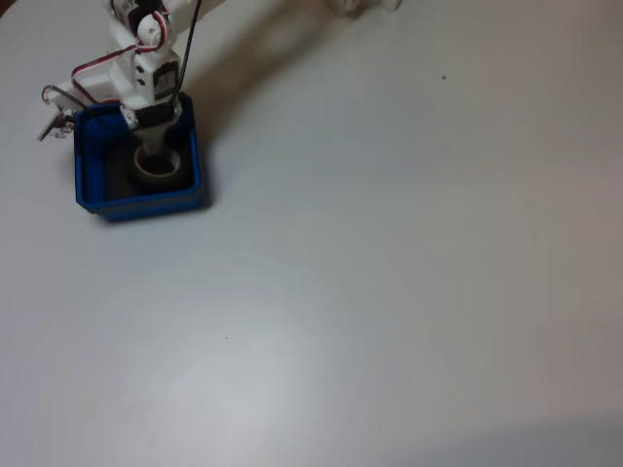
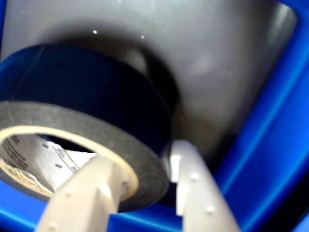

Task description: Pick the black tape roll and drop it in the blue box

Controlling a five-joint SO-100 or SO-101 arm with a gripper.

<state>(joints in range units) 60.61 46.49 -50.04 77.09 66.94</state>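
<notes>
gripper [image 2: 145,181] clamps the black tape roll [image 2: 91,130] by its wall, low inside the blue box [image 1: 191,199]. to finish cleanly: spread the fingers, then lift straight up past the rim.

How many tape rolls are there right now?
1. The tape roll is inside the blue box, its wall between the gripper's fingers. None elsewhere on the table.
</notes>
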